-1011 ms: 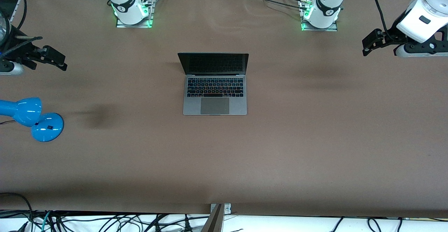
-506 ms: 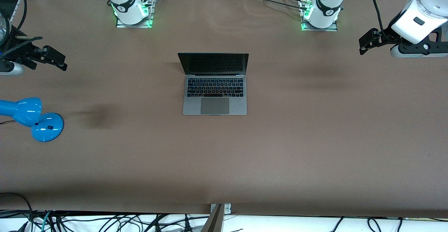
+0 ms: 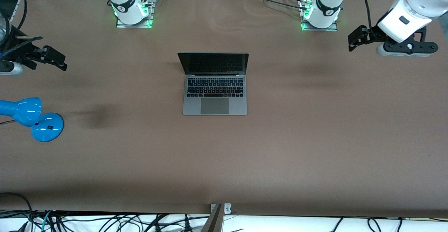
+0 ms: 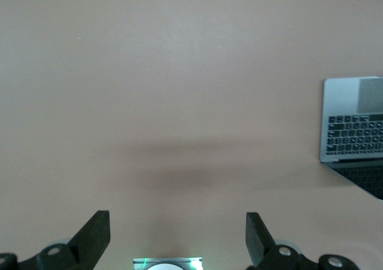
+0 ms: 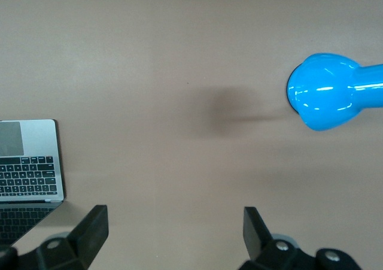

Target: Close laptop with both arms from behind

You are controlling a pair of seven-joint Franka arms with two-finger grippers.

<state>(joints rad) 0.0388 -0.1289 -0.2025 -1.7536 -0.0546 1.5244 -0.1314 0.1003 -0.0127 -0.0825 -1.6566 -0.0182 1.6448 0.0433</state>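
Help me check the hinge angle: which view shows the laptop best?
The front view: the whole laptop shows there, lid raised, keyboard and trackpad clear. The left wrist view catches only an edge of its keyboard and screen; the right wrist view shows one corner with part of the trackpad.

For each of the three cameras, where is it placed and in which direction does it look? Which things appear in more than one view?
Front view: high across the table, facing both arm bases; shows the open laptop, blue lamp, left tool and right tool, both open in the air.
Left wrist view: on the left wrist, looking down at the table; its own fingers show.
Right wrist view: on the right wrist, looking down; its own fingers show.
Shared: all three show the laptop; front and right wrist views show the lamp.
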